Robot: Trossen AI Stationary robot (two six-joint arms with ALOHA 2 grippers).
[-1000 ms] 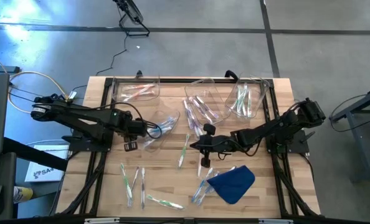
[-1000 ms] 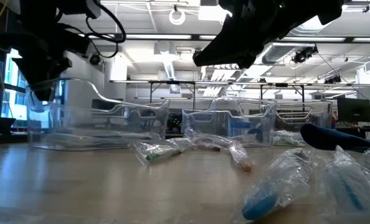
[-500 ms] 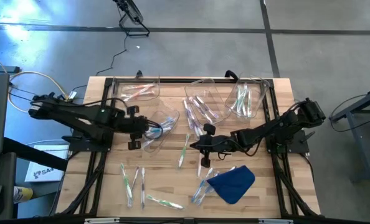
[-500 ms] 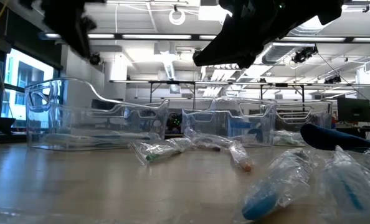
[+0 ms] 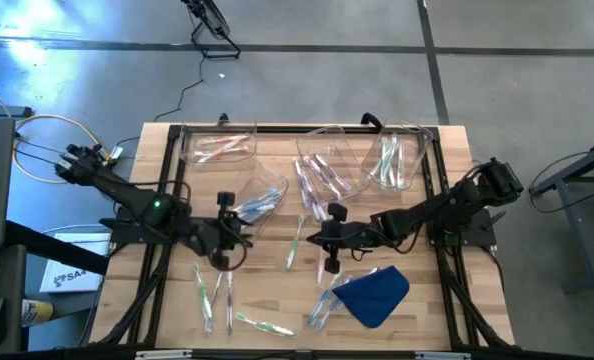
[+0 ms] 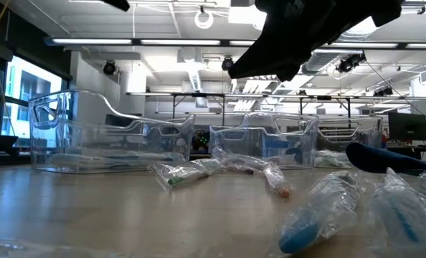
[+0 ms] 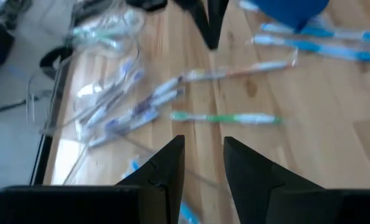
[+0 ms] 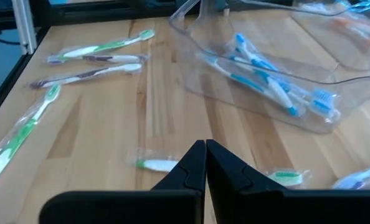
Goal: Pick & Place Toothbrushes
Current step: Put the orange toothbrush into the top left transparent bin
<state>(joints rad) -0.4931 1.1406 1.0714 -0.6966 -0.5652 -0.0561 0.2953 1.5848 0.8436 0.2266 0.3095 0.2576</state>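
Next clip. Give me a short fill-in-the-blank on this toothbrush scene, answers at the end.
1. The cloth lying on the table is coloured ____.
2. The right gripper has its fingers ____.
3. The bin beside the left gripper holds toothbrushes with ____ accents.

Answers: blue; shut; blue

No legible text or labels anywhere

Grey concrete floor [image 5: 307, 90] around a pale wooden tabletop [image 5: 267, 290], crossed by dark seam lines, with a bright glare patch toward its far left. Beyond the tabletop's far edge, long ceiling strip lights [image 6: 163, 41], white beams and rows of distant desks [image 6: 220, 107]. Daylit window [image 6: 23, 89] at left.
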